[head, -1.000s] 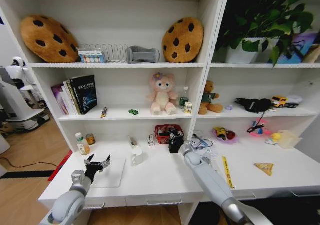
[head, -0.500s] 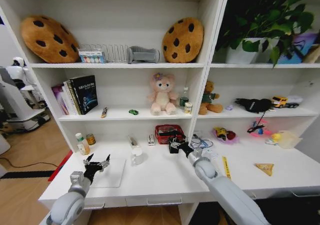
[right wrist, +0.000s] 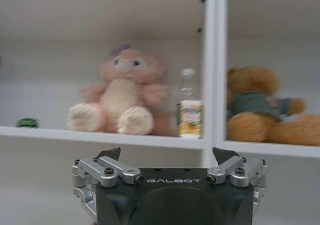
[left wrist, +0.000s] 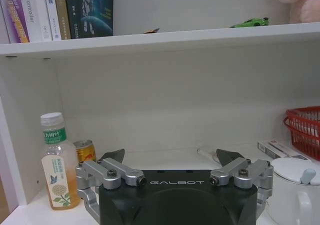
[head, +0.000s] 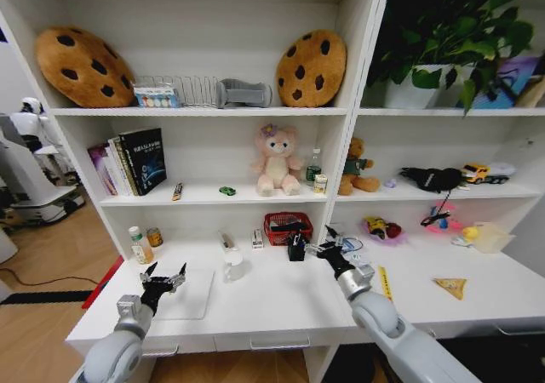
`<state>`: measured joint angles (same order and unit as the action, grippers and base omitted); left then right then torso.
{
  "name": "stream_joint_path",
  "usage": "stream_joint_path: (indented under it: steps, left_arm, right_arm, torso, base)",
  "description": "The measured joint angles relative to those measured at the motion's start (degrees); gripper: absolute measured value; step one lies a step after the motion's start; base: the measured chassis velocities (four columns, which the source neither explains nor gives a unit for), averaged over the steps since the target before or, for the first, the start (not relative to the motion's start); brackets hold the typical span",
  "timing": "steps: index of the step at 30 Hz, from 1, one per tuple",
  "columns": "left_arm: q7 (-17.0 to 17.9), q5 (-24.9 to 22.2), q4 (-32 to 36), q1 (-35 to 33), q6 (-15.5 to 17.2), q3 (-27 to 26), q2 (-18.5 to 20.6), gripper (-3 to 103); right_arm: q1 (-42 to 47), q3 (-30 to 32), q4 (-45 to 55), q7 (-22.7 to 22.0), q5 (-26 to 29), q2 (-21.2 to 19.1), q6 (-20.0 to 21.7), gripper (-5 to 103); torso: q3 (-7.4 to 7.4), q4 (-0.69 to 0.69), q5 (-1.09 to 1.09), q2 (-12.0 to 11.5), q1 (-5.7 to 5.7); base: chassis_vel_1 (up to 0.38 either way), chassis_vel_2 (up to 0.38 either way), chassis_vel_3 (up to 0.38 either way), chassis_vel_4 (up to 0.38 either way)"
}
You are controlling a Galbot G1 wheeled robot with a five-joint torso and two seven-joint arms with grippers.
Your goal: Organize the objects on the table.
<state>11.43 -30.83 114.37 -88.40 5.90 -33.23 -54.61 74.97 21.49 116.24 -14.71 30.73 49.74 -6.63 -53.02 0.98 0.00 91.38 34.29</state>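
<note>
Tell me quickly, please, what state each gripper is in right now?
Left gripper: open, empty, above the table's left end.
Right gripper: open, empty, near the red basket.

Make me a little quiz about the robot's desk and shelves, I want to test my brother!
1. True or false: the right gripper is open.
2. What small thing sits left of the pink plush toy on its shelf?
A. a green toy car
B. a spoon
C. a clock
3. Fill in: the left gripper hovers over the white ____ on the table.

Key: 1 true. 2 A, the green toy car. 3 mat.
</note>
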Motion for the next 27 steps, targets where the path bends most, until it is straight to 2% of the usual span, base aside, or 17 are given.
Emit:
stream_joint_path:
  steps: [1,2,3,4,5,6,7,9,10,11,13,19,27]
  left_arm:
    - [0.00,0.00,0.00,0.00,0.00,0.00,0.00,100]
    - [0.05,0.07,-0.02,-0.07,-0.02,-0.13,-0.23,100]
    - [0.24,0.39,-0.03,-0.19,-0.17,-0.38,-0.77,100]
    - [0.24,0.39,-0.03,-0.19,-0.17,-0.38,-0.77,100]
    - [0.34,0.53,-0.03,-0.26,-0.23,-0.46,-0.93,100]
    - [0.44,0.96,0.13,-0.48,-0.34,-0.52,-1.34,100]
    - [0.44,0.96,0.13,-0.48,-0.34,-0.52,-1.34,100]
    - [0.48,1.65,0.58,-0.95,-0.48,-0.69,-1.96,100]
    - [0.48,1.65,0.58,-0.95,-0.48,-0.69,-1.96,100]
    - [0.47,2.47,0.63,-1.34,-0.79,-0.69,-2.52,100]
    - [0.47,3.57,0.99,-2.28,-1.14,-0.90,-3.42,100]
    - [0.80,4.73,2.47,-4.83,-1.85,-2.80,-5.11,100]
    - [1.18,4.59,5.02,-7.00,-1.89,-5.39,-5.81,100]
  right_arm:
    - [0.00,0.00,0.00,0.00,0.00,0.00,0.00,100]
    - [2.22,2.71,1.04,-0.60,-0.17,0.18,-0.01,100]
    - [7.48,9.21,2.72,-1.32,-1.04,1.17,-0.33,100]
    - [7.48,9.21,2.72,-1.32,-1.04,1.17,-0.33,100]
    - [10.60,12.64,3.63,-1.38,-1.57,2.00,-0.67,100]
    - [16.82,17.94,5.25,-0.78,-2.62,4.34,-1.50,100]
    - [16.82,17.94,5.25,-0.78,-2.62,4.34,-1.50,100]
    - [25.42,24.07,7.67,1.16,-4.83,9.10,-3.05,100]
    - [25.42,24.07,7.67,1.16,-4.83,9.10,-3.05,100]
    - [28.65,25.77,8.91,2.56,-6.19,12.36,-3.71,100]
    - [31.54,26.15,10.96,4.50,-7.76,15.86,-3.90,100]
    - [32.41,22.84,12.56,5.41,-10.86,20.15,-3.46,100]
    - [32.65,18.85,12.73,5.27,-13.93,22.87,-3.91,100]
  torso:
    - [0.00,0.00,0.00,0.00,0.00]
    - [0.00,0.03,-0.01,0.00,0.00]
    - [0.00,0.03,0.00,0.00,0.00]
    - [0.00,0.03,0.00,0.00,0.00]
    - [0.00,0.02,0.00,0.00,0.00]
    - [0.00,0.02,0.00,0.00,0.00]
    - [0.00,0.02,0.00,0.00,0.00]
    - [0.00,0.06,0.00,0.00,-0.01]
    - [0.00,0.06,0.00,0.00,-0.01]
    - [0.01,0.07,-0.01,0.01,-0.02]
    - [0.00,0.03,-0.01,0.01,-0.01]
    - [0.00,-0.03,0.00,0.00,0.00]
    - [0.00,0.02,-0.01,0.00,0.01]
  base:
    - [0.000,0.000,0.000,0.000]
    - [0.000,0.000,0.000,0.000]
    - [0.000,0.000,0.000,0.000]
    - [0.000,0.000,0.000,0.000]
    - [0.000,0.000,0.000,0.000]
    - [0.000,0.000,0.000,0.000]
    - [0.000,0.000,0.000,0.000]
    - [0.000,0.000,0.000,0.000]
    - [0.000,0.000,0.000,0.000]
    - [0.000,0.000,0.000,0.000]
    - [0.000,0.000,0.000,0.000]
    - [0.000,0.000,0.000,0.000]
    - [0.000,0.000,0.000,0.000]
